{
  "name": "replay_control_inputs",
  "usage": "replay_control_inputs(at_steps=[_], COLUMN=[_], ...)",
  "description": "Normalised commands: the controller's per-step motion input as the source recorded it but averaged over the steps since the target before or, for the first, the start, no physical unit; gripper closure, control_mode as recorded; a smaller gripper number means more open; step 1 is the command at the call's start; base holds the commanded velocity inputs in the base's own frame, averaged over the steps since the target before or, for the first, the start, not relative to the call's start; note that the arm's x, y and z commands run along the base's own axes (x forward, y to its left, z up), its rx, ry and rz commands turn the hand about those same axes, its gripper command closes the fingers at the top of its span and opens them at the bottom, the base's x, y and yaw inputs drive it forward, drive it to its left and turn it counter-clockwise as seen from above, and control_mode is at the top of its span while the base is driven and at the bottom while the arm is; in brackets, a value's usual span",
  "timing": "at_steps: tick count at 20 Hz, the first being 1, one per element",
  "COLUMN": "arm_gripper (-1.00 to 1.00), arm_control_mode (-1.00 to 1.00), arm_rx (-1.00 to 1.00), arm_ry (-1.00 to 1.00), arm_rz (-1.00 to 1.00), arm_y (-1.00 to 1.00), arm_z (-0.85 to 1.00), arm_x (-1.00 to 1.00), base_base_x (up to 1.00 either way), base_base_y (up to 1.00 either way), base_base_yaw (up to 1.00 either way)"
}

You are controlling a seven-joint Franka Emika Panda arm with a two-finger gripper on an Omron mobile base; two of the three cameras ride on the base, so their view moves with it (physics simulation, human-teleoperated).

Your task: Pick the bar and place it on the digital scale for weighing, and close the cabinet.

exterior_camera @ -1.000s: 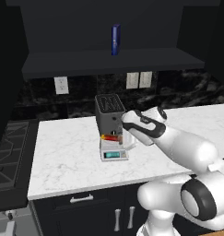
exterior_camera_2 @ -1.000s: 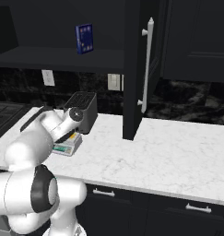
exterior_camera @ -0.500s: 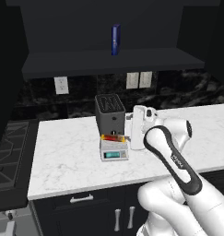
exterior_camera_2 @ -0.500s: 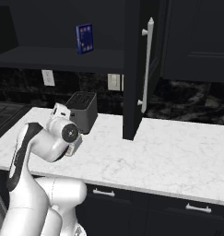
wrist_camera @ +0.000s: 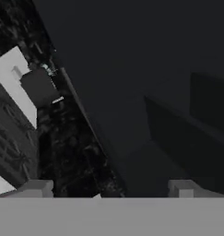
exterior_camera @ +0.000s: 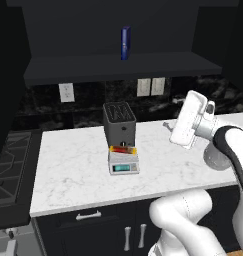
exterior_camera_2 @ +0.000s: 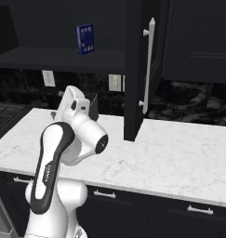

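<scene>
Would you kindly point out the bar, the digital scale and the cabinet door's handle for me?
bar [exterior_camera: 122, 149], left base view, middle of its red and yellow wrapper.
digital scale [exterior_camera: 123, 168], left base view, teal display on its front.
cabinet handle [exterior_camera_2: 148, 65], right base view, middle of the silver rod.

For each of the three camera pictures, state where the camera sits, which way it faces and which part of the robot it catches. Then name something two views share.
Left base view: behind the arm to its left, looking forward and down at the counter with the bar on the digital scale; the arm rises at lower right.
Right base view: behind to its right, facing the cabinet door standing open; the arm rises at lower left.
Hand view: on the hand, tilted toward the dark cabinet; open jaws with nothing between them.
Shared: both base views show the blue box on the shelf.
</scene>
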Motion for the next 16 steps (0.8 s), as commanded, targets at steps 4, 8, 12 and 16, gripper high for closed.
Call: replay_control_inputs(at_steps=[4, 8, 12, 16], arm_gripper=[-1.0, -1.0, -1.0, -1.0], arm_control_mode=[-1.0, -1.0, -1.0, -1.0], arm_rx=[0.25, 0.16, 0.1, 0.01], arm_ry=[-0.75, -0.72, -0.27, 0.0], arm_rz=[-0.04, -0.13, -0.12, -0.07], arm_y=[-0.53, -0.3, -0.37, -0.14], arm_z=[0.26, 0.0, -0.1, -0.25], arm_x=[-0.8, -0.84, -0.56, -0.09], base_base_x=[0.0, 0.0, 0.0, 0.0], base_base_y=[0.0, 0.0, 0.0, 0.0], base_base_yaw=[0.0, 0.0, 0.0, 0.0])
